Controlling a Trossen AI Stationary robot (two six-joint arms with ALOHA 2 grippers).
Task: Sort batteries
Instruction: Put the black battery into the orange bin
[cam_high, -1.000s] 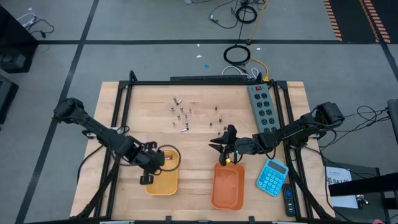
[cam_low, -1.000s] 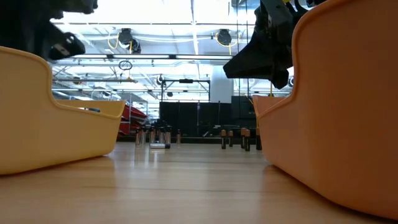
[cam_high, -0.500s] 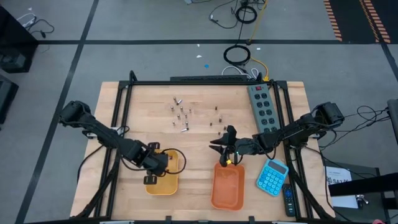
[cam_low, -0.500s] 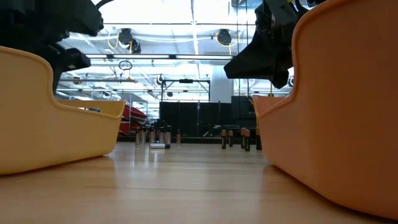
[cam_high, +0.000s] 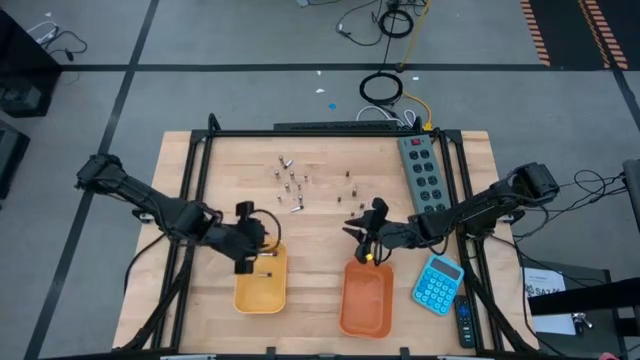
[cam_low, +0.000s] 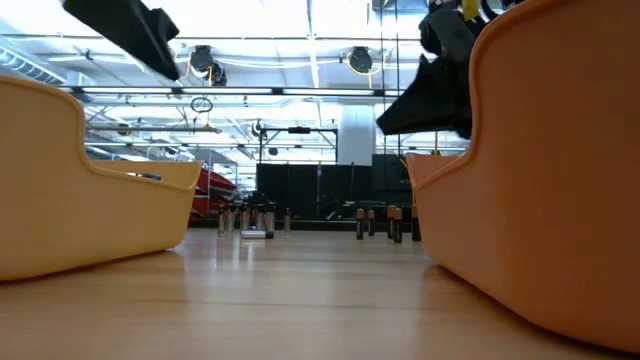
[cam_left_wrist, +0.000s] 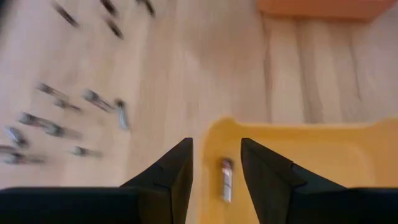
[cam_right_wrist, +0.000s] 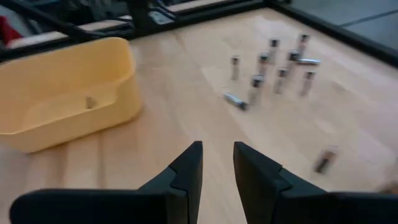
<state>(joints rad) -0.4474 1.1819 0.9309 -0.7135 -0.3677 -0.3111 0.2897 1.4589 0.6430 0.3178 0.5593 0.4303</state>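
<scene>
You had just finished a drop: the left gripper (cam_high: 243, 238) hung over the far end of the yellow tray (cam_high: 260, 292) with its fingers (cam_left_wrist: 166, 180) parted and empty, and two batteries (cam_left_wrist: 226, 180) lay in the tray below them. The loose batteries (cam_high: 292, 183) sat clustered on the table (cam_high: 320, 290) beyond both trays. Your right gripper (cam_high: 364, 232) waited at the far end of the orange tray (cam_high: 366, 300), fingers slightly apart, nothing between them. Next (as I judged it) you needed to reach back to the cluster and single out one cell. Compared with a second before, the left gripper had let go and moved from the yellow tray's left side to its far end.
</scene>
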